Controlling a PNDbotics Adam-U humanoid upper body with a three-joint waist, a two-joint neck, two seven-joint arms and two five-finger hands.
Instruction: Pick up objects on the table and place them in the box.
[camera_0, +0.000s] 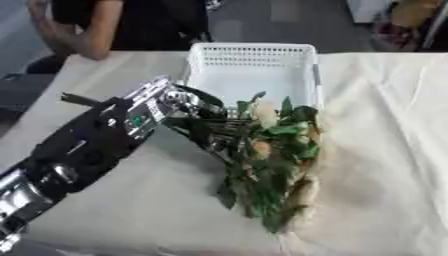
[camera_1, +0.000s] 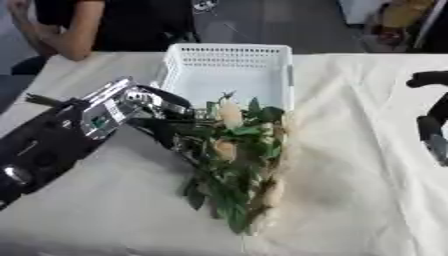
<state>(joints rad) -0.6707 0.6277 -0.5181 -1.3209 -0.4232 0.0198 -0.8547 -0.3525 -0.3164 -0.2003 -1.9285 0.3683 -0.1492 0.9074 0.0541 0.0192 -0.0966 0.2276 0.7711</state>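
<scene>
1. The fingers (camera_0: 214, 132) of the left hand (camera_0: 188, 112) are curled down into the leafy stems of a bunch of artificial flowers (camera_0: 271, 160), and they seem to clasp the stems, though the leaves hide the fingertips.
2. The left arm (camera_0: 79, 150) comes in from the near left corner and reaches across the table towards the middle.
3. The bunch lies in the middle of the table, with green leaves and pale cream blooms; one end is at the near rim of the basket and the other trails towards the near edge.
4. A white plastic basket (camera_0: 254, 60) with perforated walls stands at the far side of the table, just beyond the bunch, and nothing shows inside it.
5. The table is covered by a cream cloth (camera_0: 385, 125), creased on the right side.
6. The right hand (camera_1: 430, 127) shows only in the right eye view, at the right edge and well apart from the flowers; I cannot tell how its fingers stand.
</scene>
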